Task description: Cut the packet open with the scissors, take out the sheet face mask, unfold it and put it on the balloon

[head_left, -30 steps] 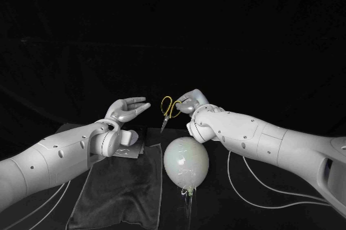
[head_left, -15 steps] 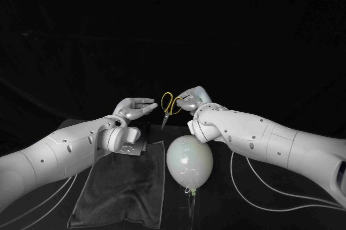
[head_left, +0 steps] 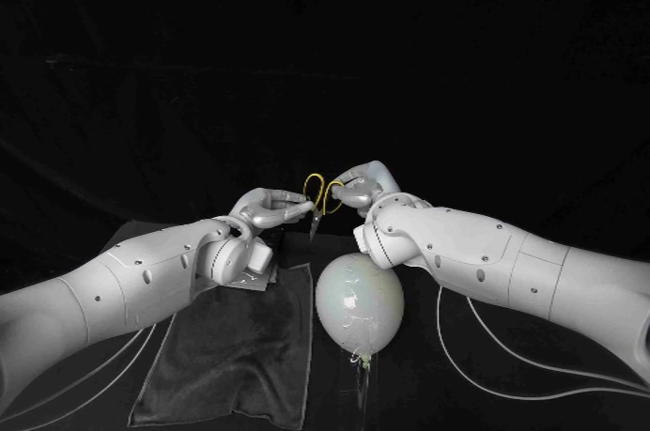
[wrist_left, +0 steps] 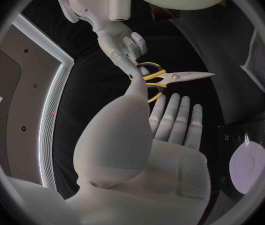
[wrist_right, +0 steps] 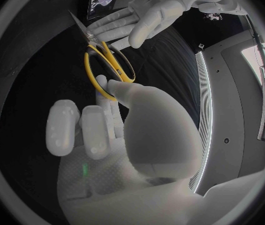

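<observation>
— Both hands up off the table?
— Yes. Right hand [head_left: 363,189] held the scissors [wrist_left: 176,77] by the yellow loops, blades hanging downward, at 12 o'clock from the balloon [head_left: 359,304].
— And the left?
— Left hand [head_left: 275,208] sat at 9 o'clock of the scissors, fingers stretched nearly straight, thumb raised beside a loop. Whether it touched or pinched them I could not tell; the thumb hid the contact.
— Packet?
— Packet [head_left: 252,279] lay flat at 10 o'clock of the balloon, at the far end of the dark cloth [head_left: 224,356], partly under the left wrist. Neither hand had it.
— Which step, then?
— By my reading, bringing the left hand in to take hold of the scissors ahead of the cut. No cut begun; the mask was presumably still sealed inside.
— What did the next move call for?
— Left-hand fingers closed on the scissors held out by the right hand. Then the free hand dropping toward 7 o'clock, lifting the packet by one edge and offering its top strip to the blades. Balloon lay close below, so the tips wanted keeping clear of it.
</observation>
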